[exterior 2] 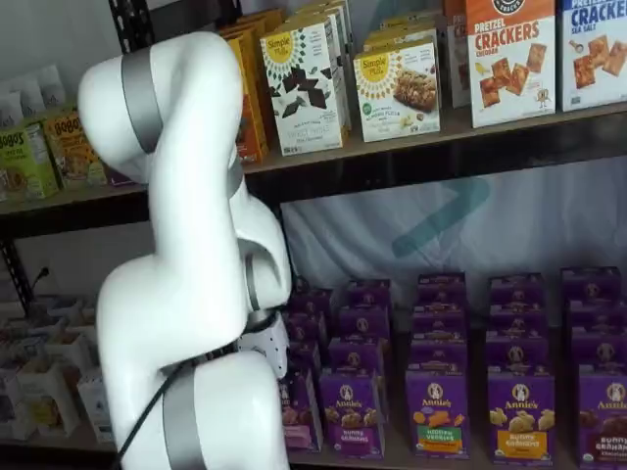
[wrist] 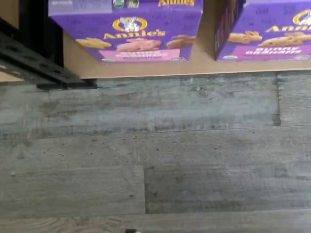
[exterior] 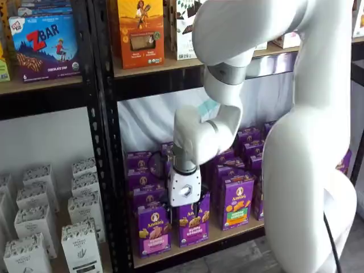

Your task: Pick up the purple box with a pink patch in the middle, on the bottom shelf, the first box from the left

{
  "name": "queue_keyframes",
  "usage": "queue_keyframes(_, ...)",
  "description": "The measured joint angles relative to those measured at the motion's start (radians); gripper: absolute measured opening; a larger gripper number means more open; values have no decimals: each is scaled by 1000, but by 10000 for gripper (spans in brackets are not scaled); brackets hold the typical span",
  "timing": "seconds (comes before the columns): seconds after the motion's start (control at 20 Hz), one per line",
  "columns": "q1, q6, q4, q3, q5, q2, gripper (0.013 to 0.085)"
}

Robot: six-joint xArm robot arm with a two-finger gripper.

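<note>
- Several purple cartons fronting the bottom shelf (exterior: pixel 196 245); purple box (exterior: pixel 152 228) with pink band at the row's left end, upright, label out — easy to reach.
- End effector (exterior: pixel 195 208) poised just before the row, right of the box; finger spread hidden — cannot tell.

The purple box (wrist: pixel 129 36) is printed cardboard with a light sheen on its front. The bottom shelf (wrist: pixel 194 65) is a smooth, matt tan board that looks like wood. The upright (exterior: pixel 102 142), at left centre of a shelf view, is black perforated metal, matt. The floor (wrist: pixel 155 155) shows grey planks with a rough, worn grain. The arm (exterior 2: pixel 186 294) has a glossy white shell.
</note>
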Motion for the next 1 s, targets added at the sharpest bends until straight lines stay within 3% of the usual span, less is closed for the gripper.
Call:
queue_keyframes(0.4, -8, 5, -14, -134, 16, 122, 850)
queue_keyframes(0.75, -7, -49, 43, -235, -7, 221, 850)
queue_keyframes(1.0, -8, -46, 37, -300, -17, 282, 850)
